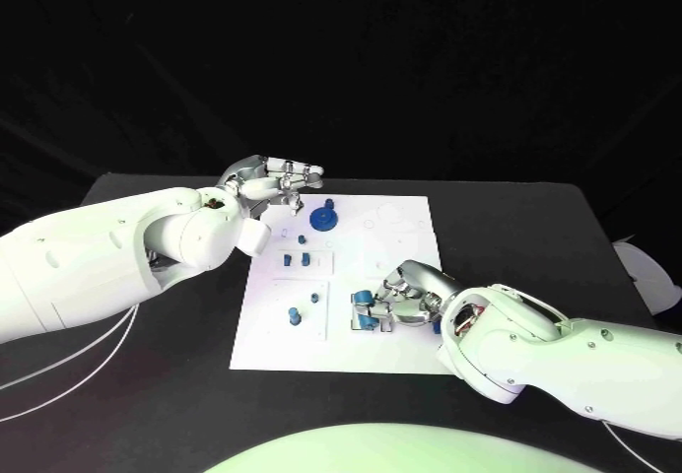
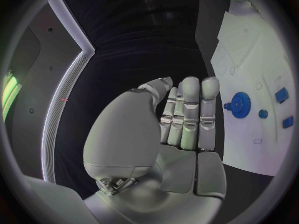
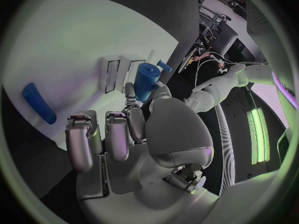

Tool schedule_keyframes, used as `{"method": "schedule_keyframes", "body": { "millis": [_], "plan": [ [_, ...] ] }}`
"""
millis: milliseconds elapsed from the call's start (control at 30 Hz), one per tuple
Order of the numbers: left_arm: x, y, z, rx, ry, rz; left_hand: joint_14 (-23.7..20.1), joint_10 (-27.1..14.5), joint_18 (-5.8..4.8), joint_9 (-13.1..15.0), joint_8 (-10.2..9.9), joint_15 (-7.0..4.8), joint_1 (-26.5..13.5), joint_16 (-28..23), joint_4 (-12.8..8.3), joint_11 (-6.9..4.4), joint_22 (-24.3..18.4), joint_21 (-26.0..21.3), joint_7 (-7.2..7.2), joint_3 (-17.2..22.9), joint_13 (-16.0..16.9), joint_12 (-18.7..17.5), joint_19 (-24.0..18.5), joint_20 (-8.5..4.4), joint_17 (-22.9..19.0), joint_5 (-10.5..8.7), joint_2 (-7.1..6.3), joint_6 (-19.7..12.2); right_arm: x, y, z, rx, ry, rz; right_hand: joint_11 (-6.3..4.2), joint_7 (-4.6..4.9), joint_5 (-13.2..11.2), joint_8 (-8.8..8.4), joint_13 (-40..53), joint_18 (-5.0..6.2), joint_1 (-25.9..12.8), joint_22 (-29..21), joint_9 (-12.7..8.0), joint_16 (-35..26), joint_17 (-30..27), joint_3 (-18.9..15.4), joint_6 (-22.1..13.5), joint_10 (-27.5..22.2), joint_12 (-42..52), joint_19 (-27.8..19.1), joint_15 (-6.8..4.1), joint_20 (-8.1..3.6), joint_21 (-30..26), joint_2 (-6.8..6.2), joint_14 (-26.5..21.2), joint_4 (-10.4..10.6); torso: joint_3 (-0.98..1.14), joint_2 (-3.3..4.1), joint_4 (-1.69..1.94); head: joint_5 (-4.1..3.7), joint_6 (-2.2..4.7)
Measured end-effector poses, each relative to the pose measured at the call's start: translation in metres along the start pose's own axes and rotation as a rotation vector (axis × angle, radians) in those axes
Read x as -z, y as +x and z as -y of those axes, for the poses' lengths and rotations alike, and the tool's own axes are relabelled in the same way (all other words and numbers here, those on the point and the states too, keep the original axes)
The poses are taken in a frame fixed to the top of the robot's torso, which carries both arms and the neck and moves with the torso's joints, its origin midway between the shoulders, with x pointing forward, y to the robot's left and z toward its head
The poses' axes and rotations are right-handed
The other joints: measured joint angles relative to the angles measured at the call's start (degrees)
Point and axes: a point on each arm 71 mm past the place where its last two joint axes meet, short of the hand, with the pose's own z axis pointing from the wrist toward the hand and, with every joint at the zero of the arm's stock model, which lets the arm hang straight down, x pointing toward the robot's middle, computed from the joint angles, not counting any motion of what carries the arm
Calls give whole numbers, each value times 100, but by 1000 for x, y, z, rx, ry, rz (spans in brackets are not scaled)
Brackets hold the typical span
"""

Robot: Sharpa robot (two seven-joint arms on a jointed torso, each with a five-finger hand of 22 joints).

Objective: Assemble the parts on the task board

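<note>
Left hand (image 1: pixel 270 182): over board's far-left corner, fingers straight, together, holding nothing.
Gear (image 1: pixel 325 216): blue, on white board (image 1: pixel 398 227), just beside left fingers, not touching.
Right hand (image 1: pixel 408 293): fingers pinch blue cylinder (image 3: pixel 146 81) over board's near side.
Handling: prob. light, stiff, smooth plastic; take by sides.
</note>
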Motion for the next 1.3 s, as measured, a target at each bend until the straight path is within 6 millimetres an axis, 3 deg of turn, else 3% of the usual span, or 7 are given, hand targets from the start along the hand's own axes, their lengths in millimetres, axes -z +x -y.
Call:
{"method": "schedule_keyframes", "body": {
  "millis": [400, 733, 900, 933, 1033, 1100, 1300],
  "plan": [
    [1, 0, 0, 0, -2, 0, 0, 0, 1, -6, 0, 0, 91, 0, -62, 0, 0, -24, 20, 30, 5, 0, 0, 0, 0, 0, 30, -20, -7, 0, 6, 7, 26, -13, -24, -42, -34, 29, 16, 0, -4, -1, 27, 0, -1, -42, 82, 46, 26, 0, 0, 0, -1, 4, 0, -10, 0, -2, -4, 42, -30],
    [1, -1, 0, 0, -3, 1, 0, 1, 1, -5, 0, 0, 91, 0, -79, 0, 1, -24, 20, 47, 4, 26, 0, 0, 1, 0, 30, -20, -8, 2, 7, 20, 36, -39, -21, -212, -295, 95, -13, 0, -140, 4, 105, 0, -1, -212, 254, 52, 49, 0, 0, 1, -4, -72, 0, 1, -1, -4, -10, 50, -58],
    [1, -1, 0, 0, -3, 2, 0, 1, 0, -5, 0, 0, 91, 0, -80, -1, 1, -23, 20, 47, 4, 26, 0, 0, 1, 0, 30, -20, -8, 3, 7, 25, 41, -43, -50, -189, -838, 141, -15, 0, -468, 3, 173, 0, -2, -355, 230, 80, 3, 0, 1, 1, -35, -231, -1, 8, 1, -5, -10, 51, -64],
    [1, -1, 0, 0, -3, 2, 0, 1, 1, -5, 0, 0, 91, 0, -79, -1, 1, -23, 20, 47, 4, 26, 0, 0, 1, 0, 30, -20, -8, 3, 7, 25, 42, -42, -38, -188, -933, 141, -11, 0, -549, 3, 186, -23, -2, -355, 230, 68, -30, 0, 1, 1, -63, -315, 0, 8, 1, -5, -10, 51, -63],
    [2, -1, 0, 0, -3, 2, 0, 1, 0, -5, 0, 1, 91, 0, -79, -1, 1, -23, 20, 47, 4, 26, 0, 0, 1, 0, 30, -20, -8, 2, 7, 27, 45, -38, 8, -152, -1227, 141, -58, 1, -1067, 3, 224, -111, -2, -184, 107, -50, -235, 0, 1, 1, -240, -756, -1, 34, 0, -8, -10, 51, -56],
    [2, -1, 0, 0, -3, 2, 0, -10, 1, -5, 0, 1, 91, 0, -79, 10, 1, -23, 20, 47, 4, 26, 0, 0, 1, 0, 30, -20, -8, 2, 7, 29, 44, -34, 17, -141, -1353, 141, -107, 0, -1315, 3, 243, -114, -2, -76, 92, -59, -311, 0, 1, 1, -302, -945, -1, 40, 1, -8, -11, 52, -53],
    [2, -2, 0, 0, -4, 3, 0, -17, 0, -4, 0, 1, 91, 0, -79, 17, 1, -23, 20, 47, 3, 26, 0, 0, 1, 0, 30, -20, -6, 1, 5, 34, 31, -13, 37, -140, -1436, 187, -138, 0, -1481, 2, 281, -146, -2, 99, 55, -79, -340, 0, 1, 1, -317, -975, -1, 31, 4, -8, -11, 52, -47]
  ]
}}
